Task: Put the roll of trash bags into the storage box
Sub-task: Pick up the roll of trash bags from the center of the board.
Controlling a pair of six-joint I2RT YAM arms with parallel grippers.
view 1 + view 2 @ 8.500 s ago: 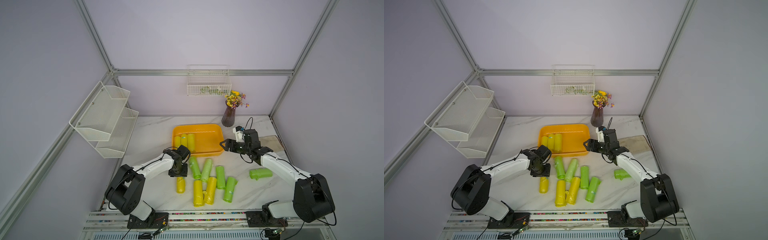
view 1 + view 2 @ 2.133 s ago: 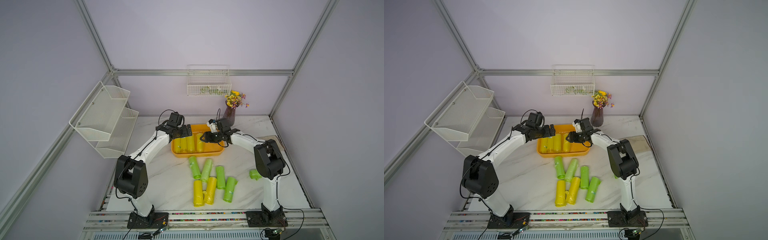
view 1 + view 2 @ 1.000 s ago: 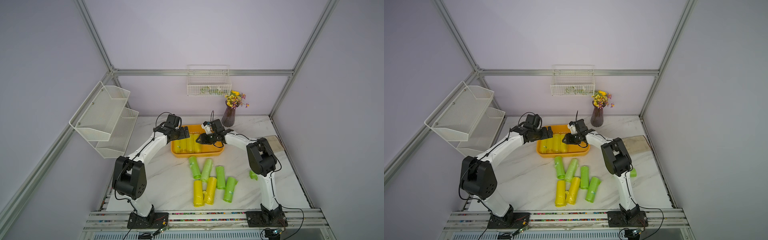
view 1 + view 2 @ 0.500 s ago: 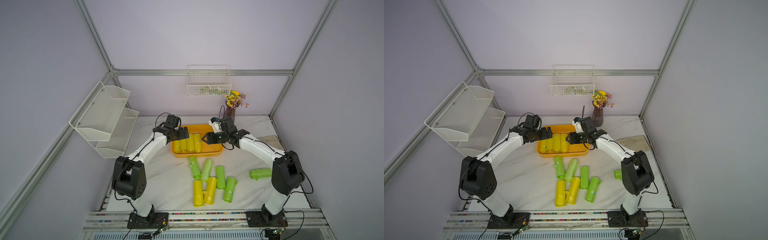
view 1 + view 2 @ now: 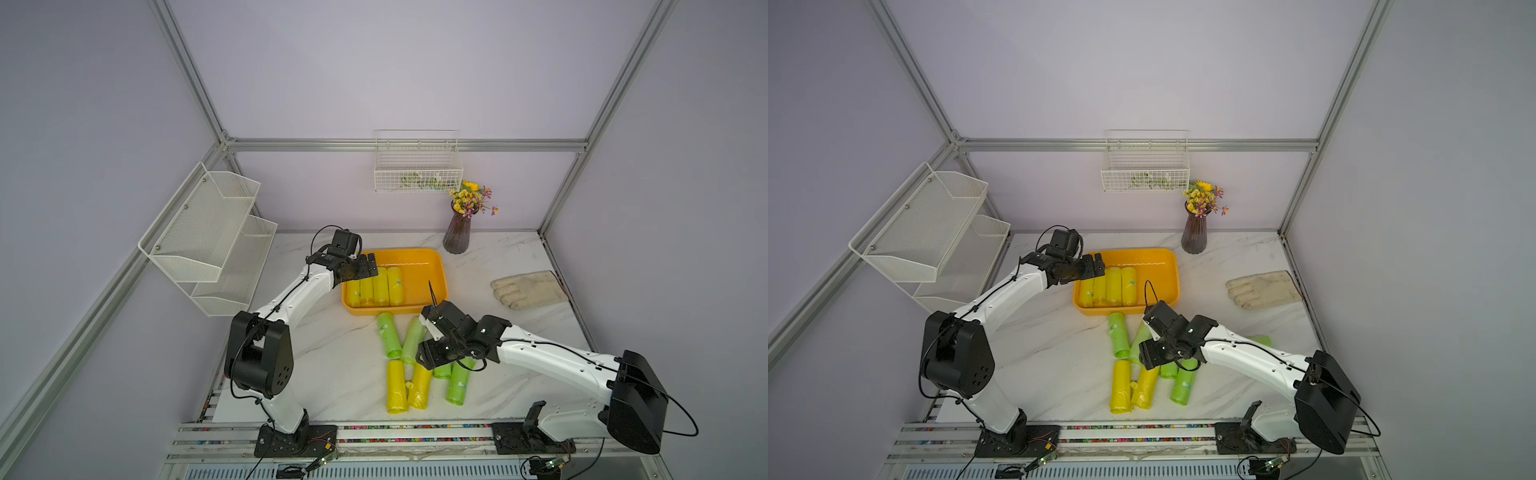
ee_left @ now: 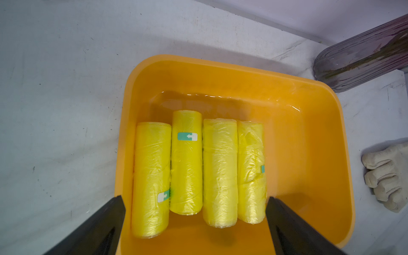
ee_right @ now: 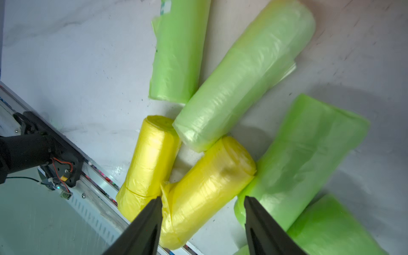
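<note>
Right claw [image 7: 202,198]: released and empty, jaws parted about wide enough to straddle one roll, pointing down over the loose pile
Under it: a yellow roll of trash bags [image 7: 207,183] lies on the desk [image 7: 77,66] in line with the gap of my jaws. I judge it the next pick, since it lies right under my open jaws
Its neighbours: a second yellow roll [image 7: 150,159] touches it on one side, a green roll [image 7: 302,159] on the other, and a pale green roll [image 7: 242,72] butts against its end, so closing here may nip a neighbour's loose film
Left claw [image 6: 195,197]: released, jaws at their widest, nothing in them, hanging over the left end of the storage box [image 6: 220,72]
In the box: four yellow rolls [image 6: 186,163] lie side by side against one wall, which leaves the other half bare for more
Task, as I reckon it: partly done, with several rolls yet to lift off the desk
Farther out: a glove [image 5: 528,289] and a vase [image 5: 456,232] sit well clear of both my reaches
</note>
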